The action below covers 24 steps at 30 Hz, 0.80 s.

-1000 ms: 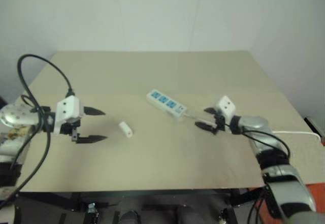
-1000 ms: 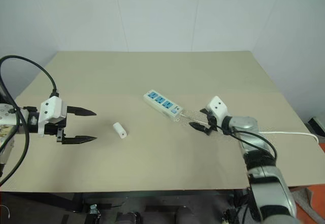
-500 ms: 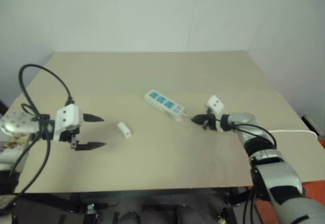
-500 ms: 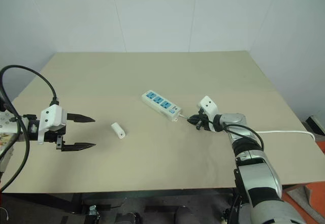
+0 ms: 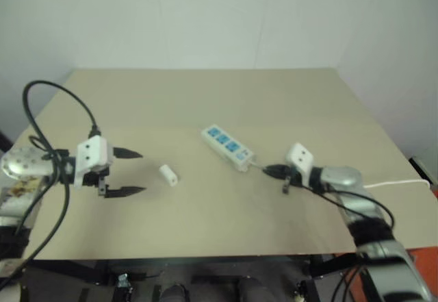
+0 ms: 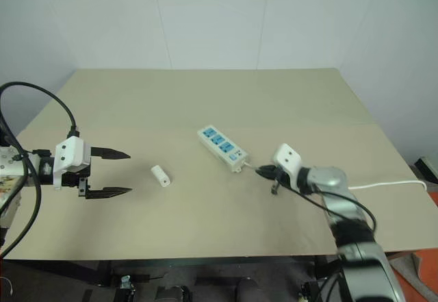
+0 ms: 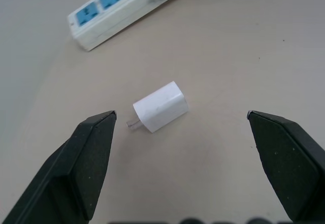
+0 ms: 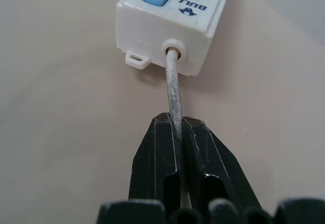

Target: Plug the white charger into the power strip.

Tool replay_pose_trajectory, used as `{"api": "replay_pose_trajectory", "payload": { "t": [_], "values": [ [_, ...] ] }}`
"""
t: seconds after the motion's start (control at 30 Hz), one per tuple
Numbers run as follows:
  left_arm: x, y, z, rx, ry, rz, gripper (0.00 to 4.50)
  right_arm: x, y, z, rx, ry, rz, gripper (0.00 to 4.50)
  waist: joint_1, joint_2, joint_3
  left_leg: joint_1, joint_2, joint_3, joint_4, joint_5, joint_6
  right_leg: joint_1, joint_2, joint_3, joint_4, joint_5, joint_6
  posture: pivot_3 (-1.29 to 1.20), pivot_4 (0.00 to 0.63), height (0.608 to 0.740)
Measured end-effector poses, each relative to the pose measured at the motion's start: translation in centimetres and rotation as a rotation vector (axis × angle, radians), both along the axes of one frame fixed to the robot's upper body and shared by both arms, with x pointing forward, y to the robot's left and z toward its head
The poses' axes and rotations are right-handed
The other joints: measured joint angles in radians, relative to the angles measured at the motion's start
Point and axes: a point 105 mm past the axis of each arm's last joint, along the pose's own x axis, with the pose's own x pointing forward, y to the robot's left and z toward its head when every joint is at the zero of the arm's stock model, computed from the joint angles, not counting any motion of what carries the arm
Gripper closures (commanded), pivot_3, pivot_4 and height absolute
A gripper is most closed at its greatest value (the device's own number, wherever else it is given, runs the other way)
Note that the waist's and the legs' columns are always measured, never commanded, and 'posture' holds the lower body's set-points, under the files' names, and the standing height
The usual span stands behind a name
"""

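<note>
The white charger lies on the tan table, left of centre, its metal prongs showing in the left wrist view. My left gripper stands open a short way to its left, fingers pointing at it without touching. The power strip lies at mid-table with its blue sockets facing up. Its thin white cord leaves the near end, and my right gripper is shut on that cord just behind the strip.
The cord trails on to the right and off the table's right edge. A pale wall stands behind the table. Black cable loops above my left arm.
My right gripper shut on the cord and drew back toward me, dragging the power strip a little to the right and nearer. The left gripper and the charger stayed put.
</note>
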Motion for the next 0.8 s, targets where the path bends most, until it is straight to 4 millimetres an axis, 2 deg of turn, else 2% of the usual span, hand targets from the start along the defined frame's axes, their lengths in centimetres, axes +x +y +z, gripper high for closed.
{"api": "replay_pose_trajectory", "payload": {
  "t": [0.07,0.17,0.3,0.6,0.8],
  "values": [
    [0.1,0.0,0.0,-0.002,-0.004,-0.002,0.0,-1.6,-0.5,-0.6,0.013,0.003,-0.014,4.49,0.001,0.0,0.0,0.002,0.0,0.0,0.001,0.0,0.0,0.001,0.0,0.0,0.001,-0.003,0.005,0.0,0.15,0.74],
    [0.3,-0.2,0.2,-0.006,-0.009,-0.012,0.0,-2.9,-1.3,-1.8,0.025,0.033,-0.065,4.49,0.0,0.0,0.0,0.003,0.0,0.0,0.003,0.001,-0.001,0.002,0.0,0.0,0.001,-0.003,0.006,0.0,0.15,0.74],
    [0.9,-0.5,0.4,-0.003,-0.008,-0.027,0.0,-3.5,-1.4,-2.5,0.037,0.038,-0.099,3.19,-0.004,0.0,0.0,0.008,0.0,0.002,0.003,0.001,-0.001,0.005,0.001,0.003,0.004,-0.003,0.007,0.0,0.15,0.74],
    [1.2,-0.4,0.4,0.024,-0.018,-0.039,0.0,-3.5,0.6,-0.9,0.197,0.012,-0.112,0.05,-0.001,0.0,0.0,0.004,0.0,0.002,0.002,0.001,-0.001,0.003,0.001,0.003,0.001,-0.004,0.006,0.0,0.15,0.74],
    [1.2,-0.5,0.3,0.026,-0.015,-0.045,0.0,-3.4,2.0,-0.3,0.269,-0.016,-0.119,0.05,-0.001,0.0,0.0,0.005,0.0,0.001,0.002,0.001,-0.001,0.003,0.001,0.002,0.001,-0.004,0.006,0.0,0.15,0.74]
  ]
}}
